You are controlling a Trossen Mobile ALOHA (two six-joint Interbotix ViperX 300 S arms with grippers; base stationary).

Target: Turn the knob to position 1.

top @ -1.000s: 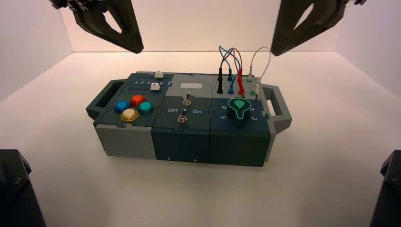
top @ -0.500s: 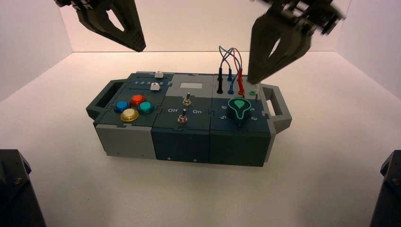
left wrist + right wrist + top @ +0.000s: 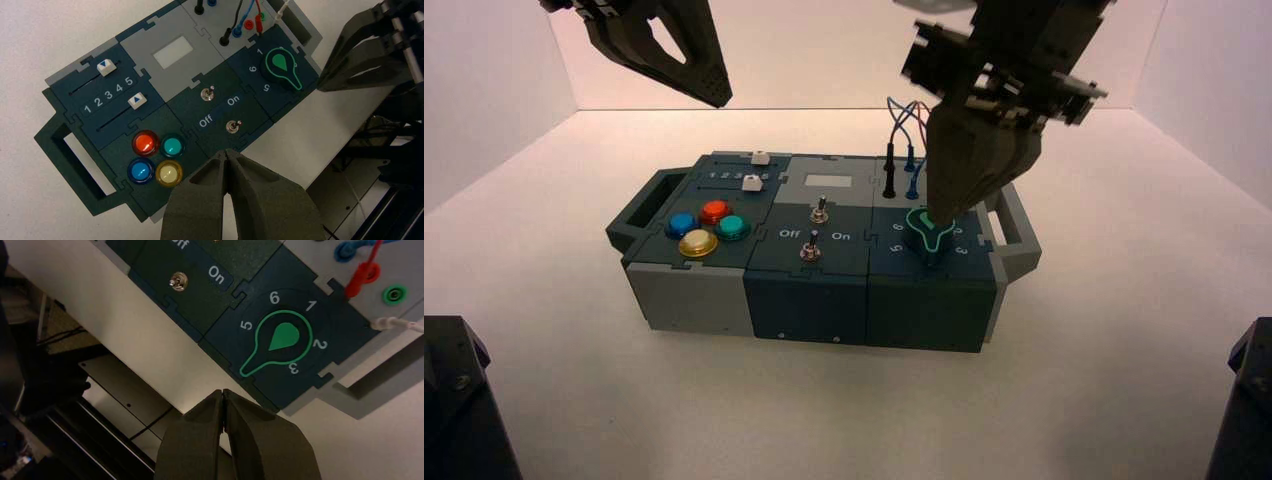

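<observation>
The knob point(image 3: 280, 342) is black with a green-outlined teardrop top and sits on the box's right end point(image 3: 929, 238). Its narrow end points between the numerals 5 and 3. The numeral 1 point(image 3: 311, 305) lies on the far side of the ring, next to the 6; it also shows in the left wrist view point(image 3: 259, 51). My right gripper point(image 3: 939, 212) is shut and empty, its tips hanging just above the knob's far side. In its own view the right gripper point(image 3: 222, 392) is off the box's front edge. My left gripper point(image 3: 714, 98) is shut and parked high at the back left.
Two metal toggle switches point(image 3: 207, 93) stand by the Off/On lettering. Several coloured push-buttons point(image 3: 155, 157) and two sliders point(image 3: 106, 66) are on the box's left end. Plugged wires point(image 3: 911, 150) rise behind the knob, close to the right arm. A handle point(image 3: 1014, 225) sticks out on the right.
My right arm has swung down and leftward from the upper right to just above the knob, covering part of the wires. The left arm and the knob have not moved.
</observation>
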